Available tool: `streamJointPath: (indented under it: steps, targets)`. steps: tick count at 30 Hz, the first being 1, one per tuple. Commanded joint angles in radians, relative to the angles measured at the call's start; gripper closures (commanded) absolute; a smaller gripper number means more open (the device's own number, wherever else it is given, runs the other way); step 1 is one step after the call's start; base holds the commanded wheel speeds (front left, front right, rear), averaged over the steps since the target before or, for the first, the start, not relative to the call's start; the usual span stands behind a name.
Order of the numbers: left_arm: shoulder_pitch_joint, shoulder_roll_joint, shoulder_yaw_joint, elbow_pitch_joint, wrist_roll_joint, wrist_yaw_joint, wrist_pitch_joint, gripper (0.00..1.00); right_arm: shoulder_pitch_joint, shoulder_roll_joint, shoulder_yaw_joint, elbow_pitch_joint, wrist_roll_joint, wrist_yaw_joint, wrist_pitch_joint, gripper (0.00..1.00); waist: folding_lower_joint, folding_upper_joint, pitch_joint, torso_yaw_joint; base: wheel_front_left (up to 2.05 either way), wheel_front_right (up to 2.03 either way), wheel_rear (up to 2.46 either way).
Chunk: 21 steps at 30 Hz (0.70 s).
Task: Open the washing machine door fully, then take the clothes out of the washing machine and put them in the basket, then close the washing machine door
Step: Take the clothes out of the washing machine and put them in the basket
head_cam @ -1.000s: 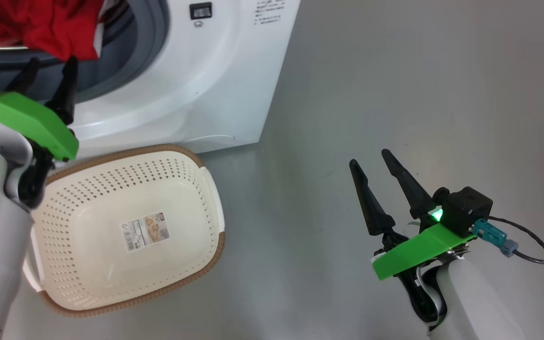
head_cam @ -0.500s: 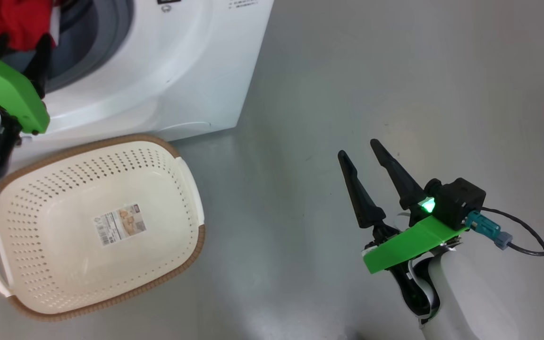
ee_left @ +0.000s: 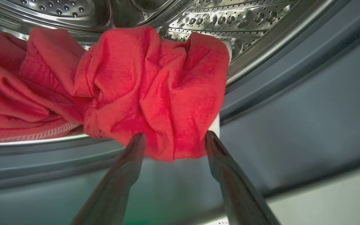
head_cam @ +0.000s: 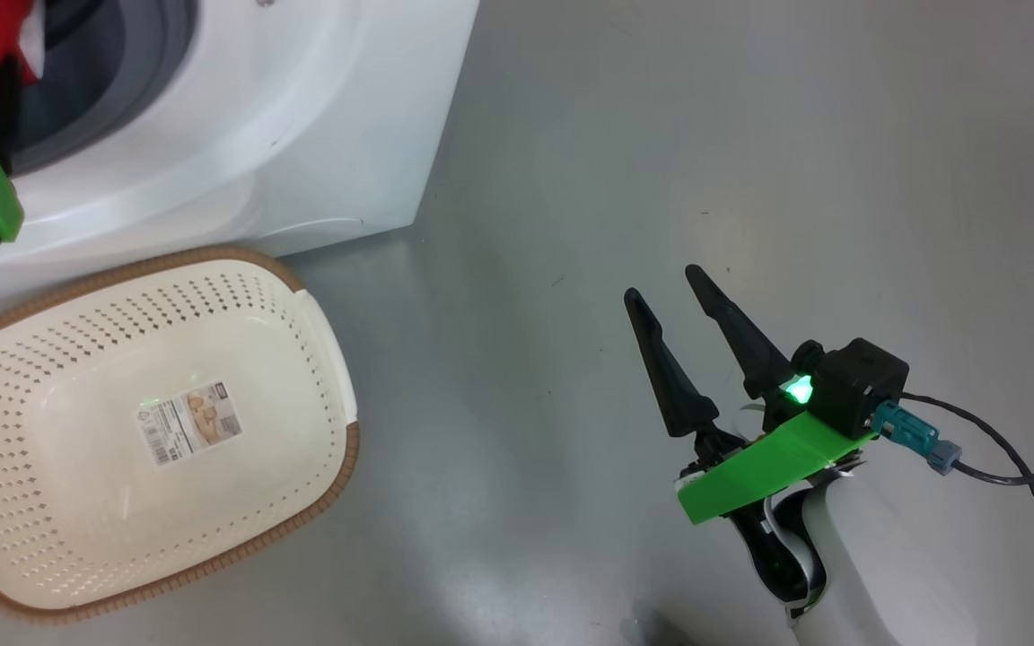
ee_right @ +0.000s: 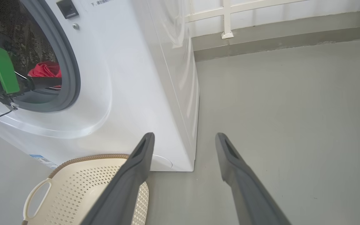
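The clothes (ee_left: 155, 87), a bright red crumpled garment, lie in the mouth of the washing machine (head_cam: 302, 117), bunched on the lower lip of the perforated steel drum (ee_left: 230, 18). One thick fold hangs over that lip toward the grey rubber gasket (ee_left: 292, 93). A strip of white trim (ee_left: 217, 125) shows at the fold's right edge.

In the left wrist view the left gripper (ee_left: 174, 135) points at this fold with its fingers spread wide. The fold's lower end sits between the two tips. One tip is at the bottom left edge of the fabric and the other is just beside the white trim. Whether either tip presses on the cloth cannot be told; nothing is pinched.

The basket (head_cam: 50, 296) stands on the grey floor (head_cam: 661, 135) just in front of the washing machine, below the drum mouth. It holds nothing apart from the paper label (head_cam: 187, 423) on its bottom.

The right gripper (head_cam: 662, 283) hangs over bare floor, well apart from the basket and the washing machine. Its fingers are spread and hold nothing. In its wrist view, the left arm's dark finger reaches to the red cloth at the gasket.
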Motion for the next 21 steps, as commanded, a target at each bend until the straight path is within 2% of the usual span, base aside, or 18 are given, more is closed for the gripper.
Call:
streamJointPath:
  steps: [1, 7, 8, 9, 10, 11, 12, 21]
  targets:
    - [-0.037, 0.046, 0.016, -0.009, -0.006, 0.005, -0.011, 0.0, -0.004, 0.007, 0.023, -0.027, 0.018, 0.002, -0.012, 0.0, 0.0, 0.0, 0.003, -0.003, 0.0, 0.0, 0.0]
    - [-0.053, 0.057, -0.026, 0.022, -0.04, 0.005, -0.031, 0.0, -0.006, 0.007, 0.028, -0.03, 0.022, 0.002, -0.012, 0.0, 0.0, 0.0, 0.009, -0.009, 0.0, 0.0, 0.0]
    - [-0.056, 0.057, -0.033, 0.025, -0.043, 0.005, -0.035, 0.12, -0.007, 0.007, 0.029, -0.03, 0.023, 0.002, -0.012, 0.0, 0.0, 0.0, 0.01, -0.009, 0.0, 0.0, 0.0]
    - [-0.059, 0.056, -0.04, 0.025, -0.046, 0.005, -0.039, 0.44, -0.008, 0.007, 0.029, -0.03, 0.023, 0.002, -0.012, 0.0, 0.0, 0.0, 0.01, -0.009, 0.0, 0.0, 0.0]
    - [-0.061, 0.056, -0.048, 0.026, -0.049, 0.005, -0.042, 0.66, -0.009, 0.007, 0.029, -0.03, 0.024, 0.002, -0.012, 0.0, 0.0, 0.0, 0.01, -0.009, 0.0, 0.0, 0.0]
    - [-0.063, 0.056, -0.054, 0.027, -0.053, 0.005, -0.047, 0.94, -0.01, 0.007, 0.029, -0.029, 0.024, 0.002, -0.012, 0.0, 0.0, 0.0, 0.011, -0.009, 0.0, 0.0, 0.0]
    - [-0.065, 0.056, -0.06, 0.028, -0.058, 0.005, -0.051, 1.0, -0.012, 0.007, 0.029, -0.029, 0.024, 0.002, -0.012, 0.0, 0.0, 0.0, 0.011, -0.008, 0.0, 0.0, 0.0]
    - [-0.053, 0.056, -0.102, 0.008, -0.125, 0.005, -0.118, 1.0, -0.017, 0.007, 0.022, -0.027, 0.02, 0.002, -0.012, 0.0, 0.0, 0.0, -0.002, 0.0, 0.0, 0.0, 0.0]
